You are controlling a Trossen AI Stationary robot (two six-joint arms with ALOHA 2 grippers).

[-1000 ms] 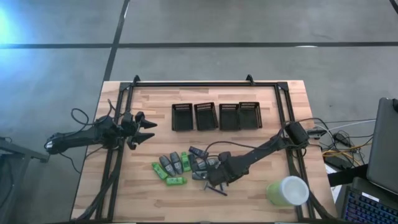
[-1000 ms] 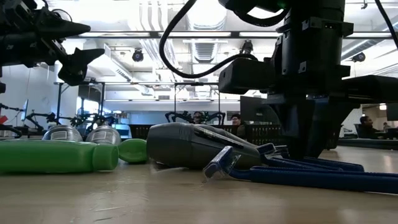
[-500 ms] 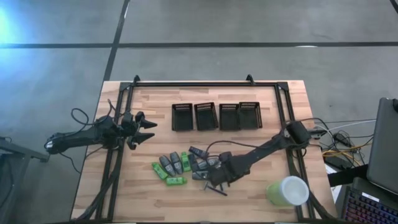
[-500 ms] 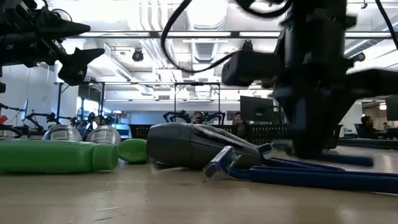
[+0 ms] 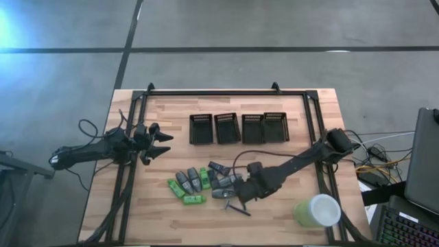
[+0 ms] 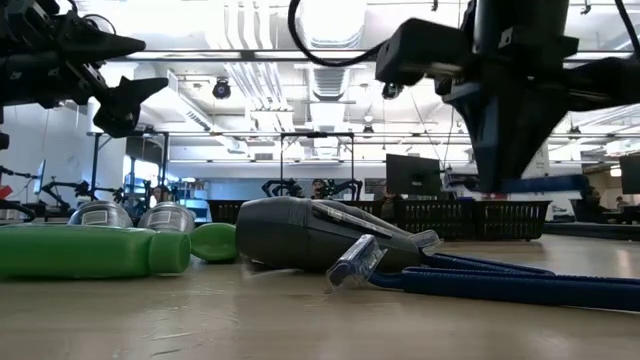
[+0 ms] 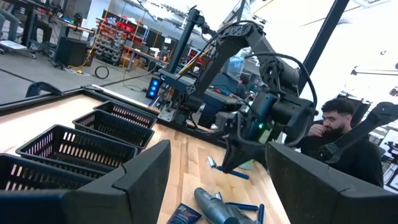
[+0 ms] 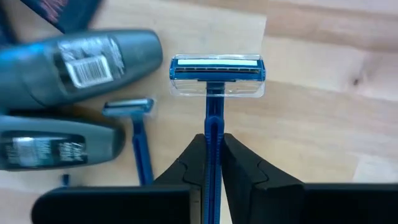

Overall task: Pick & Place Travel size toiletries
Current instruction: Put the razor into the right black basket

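Our right claw (image 8: 213,163) is closed on the handle of a blue razor (image 8: 216,78), the two fingers pinching the thin stem while its capped head sticks out ahead of them. In the low view we see that razor (image 6: 545,184) held clear of the table (image 6: 250,320), level in the air under the right claw (image 6: 505,175). From above, the right claw (image 5: 241,197) sits at the right edge of the cluster of toiletries, near the table's front half. Below it on the wood lie two grey tubes (image 8: 74,65), side by side, with another blue razor (image 8: 134,124) just beside them, and more blue razors (image 6: 480,280) lie flat next to a grey tube (image 6: 310,232) in the low view. The green packets (image 5: 186,191) lie at the left side of the cluster, and one shows large and close in the low view (image 6: 90,252). Our left claw (image 5: 159,144) hangs over the table's left side, well apart from the toiletries, with its fingers (image 7: 143,171) spread moderately and nothing between them. Four black mesh bins (image 5: 239,128) stand in a row across the far part of the table, and a pale green cup (image 5: 317,210) lies near the front right corner. In the left wrist view a person (image 7: 339,134) sits beyond the table.
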